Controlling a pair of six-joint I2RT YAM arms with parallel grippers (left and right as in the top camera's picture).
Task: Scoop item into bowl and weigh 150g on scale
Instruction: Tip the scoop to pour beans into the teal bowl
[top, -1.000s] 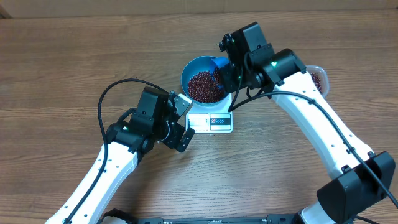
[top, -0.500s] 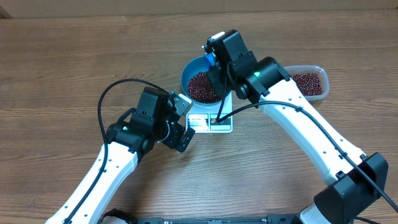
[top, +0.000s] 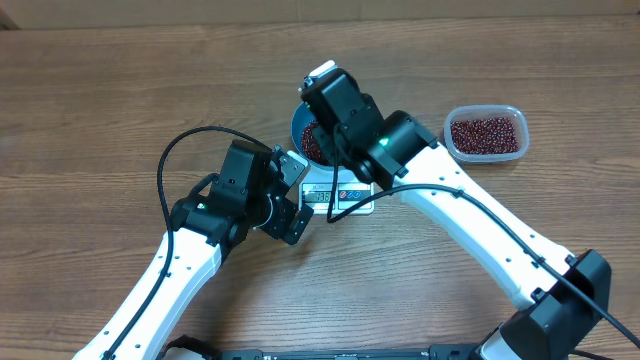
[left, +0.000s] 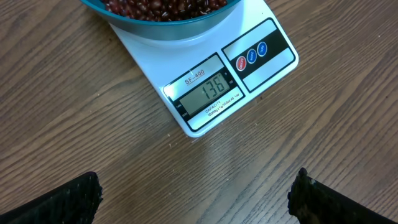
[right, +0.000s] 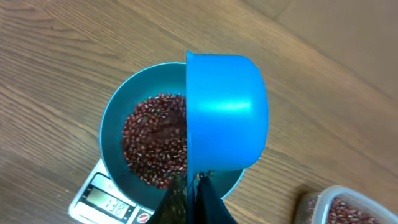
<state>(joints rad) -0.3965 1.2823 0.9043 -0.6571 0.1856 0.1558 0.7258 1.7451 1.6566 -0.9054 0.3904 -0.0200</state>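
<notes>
The glossy blue bowl (right: 115, 146) stands on the white scale (left: 267, 56) and holds a mass of red-brown beans (right: 152, 143). The scale's display (left: 207, 90) reads 136. My right gripper (right: 193, 186) is shut on the handle of a small blue scoop (right: 227, 112), which is tipped on its side over the bowl's right half with its mouth turned toward the beans. In the overhead view the right wrist (top: 340, 105) hides most of the bowl (top: 303, 140). My left gripper (left: 196, 196) hangs open above bare wood in front of the scale, holding nothing.
A clear plastic tub (top: 485, 133) of more beans sits on the table right of the scale, its corner showing as the tub (right: 345, 208) in the right wrist view. The left arm (top: 200, 225) lies front left of the scale (top: 340, 197).
My right arm has swung left from the tub side to over the bowl, carrying the scoop and uncovering the tub. The left arm has not moved.
</notes>
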